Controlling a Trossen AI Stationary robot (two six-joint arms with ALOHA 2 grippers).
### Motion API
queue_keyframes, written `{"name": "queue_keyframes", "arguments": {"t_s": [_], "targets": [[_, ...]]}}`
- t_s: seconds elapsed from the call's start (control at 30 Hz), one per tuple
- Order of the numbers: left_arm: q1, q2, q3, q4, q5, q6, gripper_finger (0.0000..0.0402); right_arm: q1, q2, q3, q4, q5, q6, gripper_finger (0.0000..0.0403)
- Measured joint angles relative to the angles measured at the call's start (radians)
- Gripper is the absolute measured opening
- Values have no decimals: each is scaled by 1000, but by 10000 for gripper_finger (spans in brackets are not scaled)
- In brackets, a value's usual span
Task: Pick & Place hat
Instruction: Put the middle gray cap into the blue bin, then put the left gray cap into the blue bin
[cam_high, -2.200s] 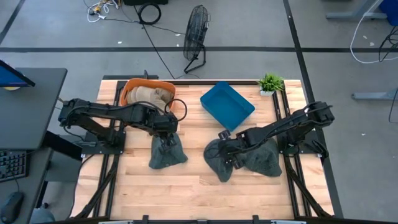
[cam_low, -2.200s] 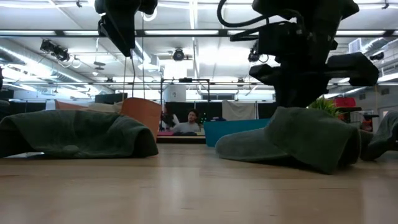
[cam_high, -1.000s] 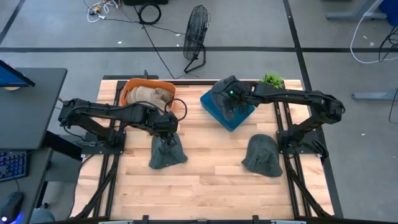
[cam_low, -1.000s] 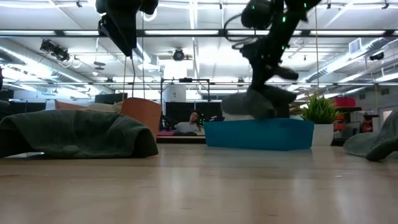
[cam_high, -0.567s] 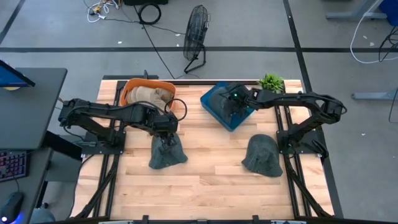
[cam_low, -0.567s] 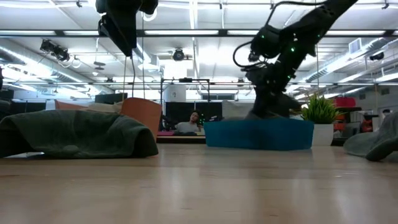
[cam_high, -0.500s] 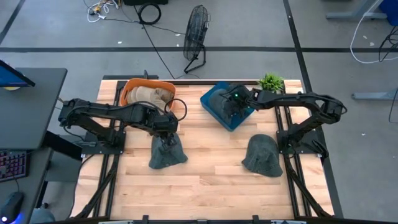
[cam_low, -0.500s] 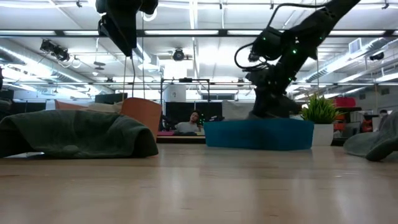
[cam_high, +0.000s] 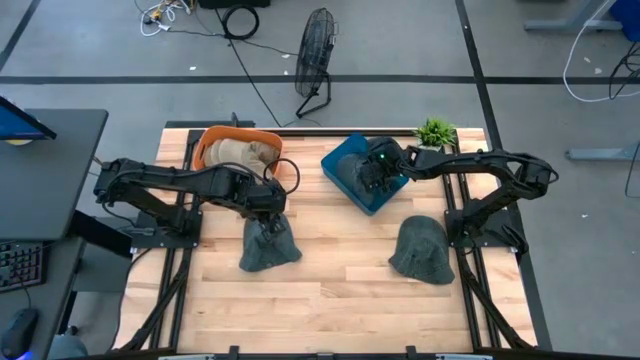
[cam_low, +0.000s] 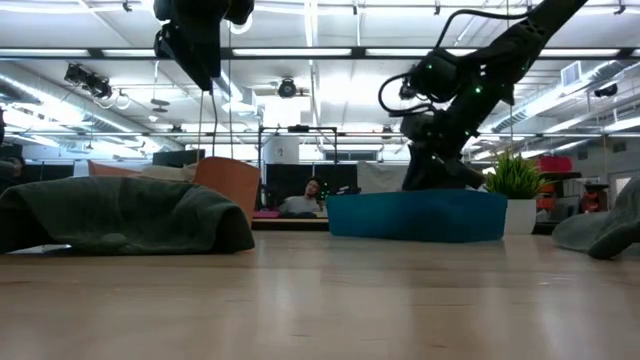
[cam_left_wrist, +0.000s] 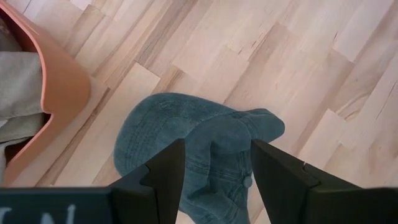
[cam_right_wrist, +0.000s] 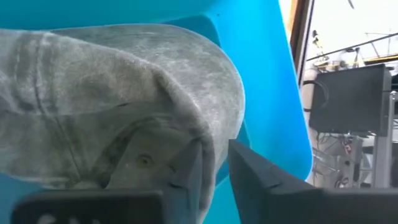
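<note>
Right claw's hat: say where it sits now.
In the high view, the hat lies inside the blue bin, under the right claw, left of the plant.

One hat is sat in the bin at the table's back, tub to its left, two more hats out front.

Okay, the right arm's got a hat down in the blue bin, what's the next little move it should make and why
Probably open the fingers and let go. The right gripper is low inside the blue bin, and the right wrist view shows its fingers pinching a fold of the grey hat, which already lies against the bin's wall. Lifting clear would come after. The left gripper waits open above another hat.
</note>
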Motion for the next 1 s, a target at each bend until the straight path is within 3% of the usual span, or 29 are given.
{"name": "queue_keyframes", "arguments": {"t_s": [0.17, 0.37, 0.47, 0.77, 1.0], "targets": [[0, 0, 0, 0, 1, -5, 186, 0, 0, 0, 12, 8, 0, 121], [-8, 13, 0, 0, 30, -33, 186, 25, -3, 0, 29, 158, 8, 158], [-25, 30, 0, 1, 35, -33, 186, 52, -28, 0, 47, 189, 93, 165], [-55, 152, 0, -13, 59, 1, 186, 140, -215, 118, -56, -32, 526, 166], [-50, 265, 0, -149, 72, 52, 186, 240, -338, 185, -102, -143, 771, 166]]}}
